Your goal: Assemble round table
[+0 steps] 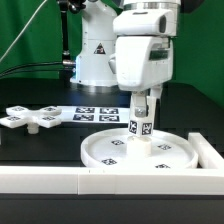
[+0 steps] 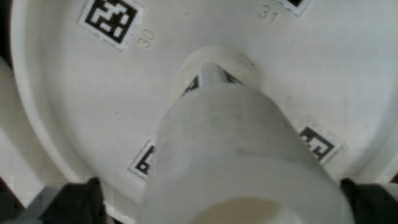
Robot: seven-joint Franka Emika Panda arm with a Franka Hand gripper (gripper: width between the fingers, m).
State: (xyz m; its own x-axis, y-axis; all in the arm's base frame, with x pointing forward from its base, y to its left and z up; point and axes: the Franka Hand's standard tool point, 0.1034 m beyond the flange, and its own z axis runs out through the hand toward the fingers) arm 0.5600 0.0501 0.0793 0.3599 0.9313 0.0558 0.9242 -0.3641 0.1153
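The large rimmed round disc (image 1: 110,150) lies flat on the black table near the front wall. The short thick post (image 1: 141,127), with square tags on its side, stands upright on the disc's middle. My gripper (image 1: 146,104) hangs straight above the post, open, its fingers reaching down on either side of the post's top. In the wrist view the post (image 2: 222,130) fills the middle over the disc (image 2: 71,90), and the dark fingertips (image 2: 68,203) sit at both sides with a small gap to it. The flat cross-shaped piece (image 1: 30,118) lies apart at the exterior view's left.
The marker board (image 1: 92,112) lies flat behind the disc. A long straight white border wall (image 1: 100,181) runs along the table's front, with a short side wall (image 1: 208,150) at the exterior view's right. The arm's white base (image 1: 92,55) stands at the back.
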